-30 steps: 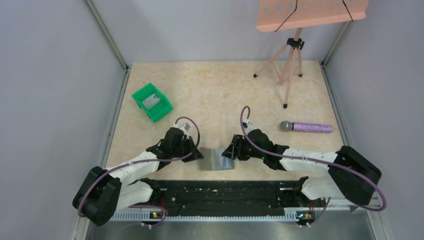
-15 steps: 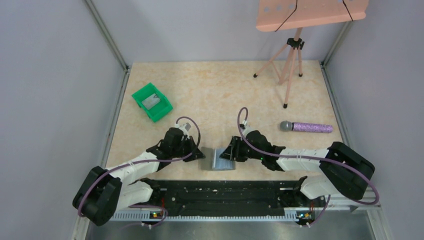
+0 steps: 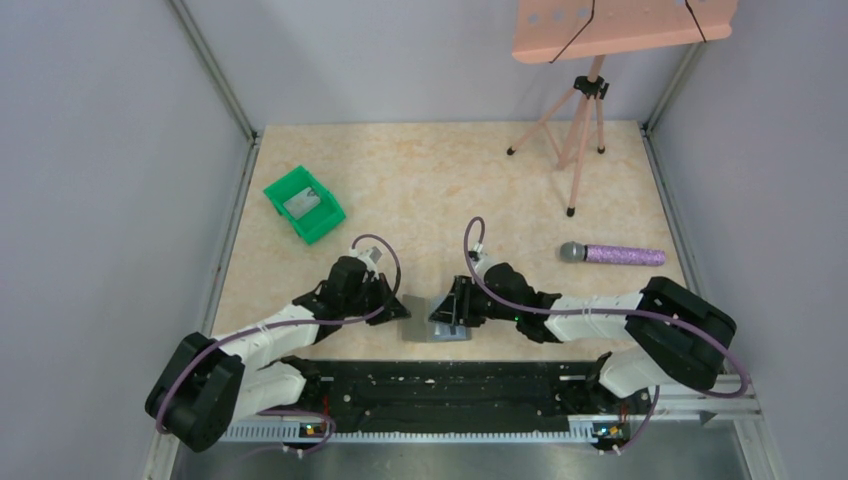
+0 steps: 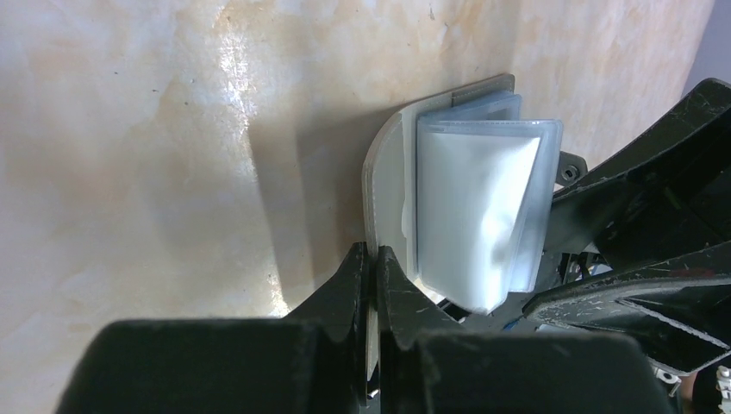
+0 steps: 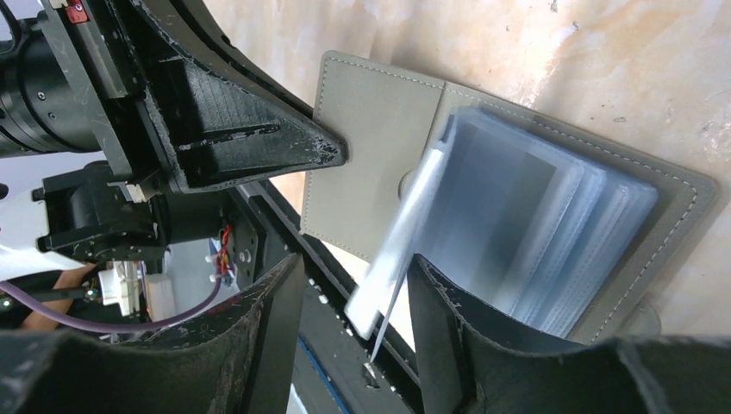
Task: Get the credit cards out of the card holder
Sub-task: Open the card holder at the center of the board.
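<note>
While our left fingers (image 4: 349, 278) pinch shut on the grey flap of the open card holder (image 3: 420, 329), our right fingers (image 5: 441, 321) stand apart around one raised clear sleeve (image 5: 403, 231). Both arms reach low and inward; the single holder lies between them at the near edge of the table (image 3: 450, 180).

Right jaws farther left over card holder (image 3: 421, 329)

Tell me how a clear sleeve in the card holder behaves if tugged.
Probably floppy: the lifted sleeve between the right fingers looks like thin clear plastic. Its gloss suggests it is slippery. The card holder likely won't drag, because the left fingers pinch its cover.
</note>
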Robot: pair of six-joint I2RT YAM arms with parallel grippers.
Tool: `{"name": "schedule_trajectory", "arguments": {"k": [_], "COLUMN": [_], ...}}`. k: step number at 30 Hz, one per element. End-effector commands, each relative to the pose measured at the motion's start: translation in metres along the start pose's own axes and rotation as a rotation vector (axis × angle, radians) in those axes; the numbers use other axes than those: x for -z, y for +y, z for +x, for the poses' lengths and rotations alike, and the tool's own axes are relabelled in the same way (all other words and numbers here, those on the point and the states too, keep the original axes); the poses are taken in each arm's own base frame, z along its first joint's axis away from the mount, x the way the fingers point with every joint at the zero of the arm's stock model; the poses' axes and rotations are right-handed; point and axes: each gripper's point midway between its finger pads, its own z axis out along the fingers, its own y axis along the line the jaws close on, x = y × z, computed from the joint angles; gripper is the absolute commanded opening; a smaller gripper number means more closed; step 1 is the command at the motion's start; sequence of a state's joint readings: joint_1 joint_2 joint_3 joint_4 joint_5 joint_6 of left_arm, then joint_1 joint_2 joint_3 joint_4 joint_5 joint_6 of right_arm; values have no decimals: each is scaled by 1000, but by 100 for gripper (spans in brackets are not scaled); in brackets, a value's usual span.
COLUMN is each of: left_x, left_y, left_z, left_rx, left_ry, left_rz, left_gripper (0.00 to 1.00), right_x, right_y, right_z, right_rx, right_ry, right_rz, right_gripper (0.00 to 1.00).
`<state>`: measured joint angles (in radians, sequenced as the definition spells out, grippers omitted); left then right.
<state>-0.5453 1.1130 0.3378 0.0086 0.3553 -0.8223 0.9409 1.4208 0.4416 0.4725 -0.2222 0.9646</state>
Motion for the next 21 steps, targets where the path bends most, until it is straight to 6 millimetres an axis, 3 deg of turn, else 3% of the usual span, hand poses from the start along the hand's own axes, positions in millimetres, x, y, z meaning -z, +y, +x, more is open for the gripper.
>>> {"name": "schedule_trajectory", "arguments": {"k": [1, 10, 16, 21], "left_x": [0, 1, 2, 4], "left_y": [-9, -12, -11, -11], "left_z": [-4, -4, -3, -4], "left_rx": [-13, -7, 2, 12], "left_ry": [-20, -24, -25, -32], "left_rz": [41, 52, 51, 45], "left_gripper": [0, 0, 0, 5], "right_x": [-3, 0, -16, -29], "right_y": [28, 36, 54, 46], "right_z": [-13, -16, -6, 5], "right_rx": [30, 35, 74, 80], "right_ry": [-35, -43, 4, 41], "right_rz": [-76, -93, -125, -105], "right_gripper": [47, 45, 38, 36]}}
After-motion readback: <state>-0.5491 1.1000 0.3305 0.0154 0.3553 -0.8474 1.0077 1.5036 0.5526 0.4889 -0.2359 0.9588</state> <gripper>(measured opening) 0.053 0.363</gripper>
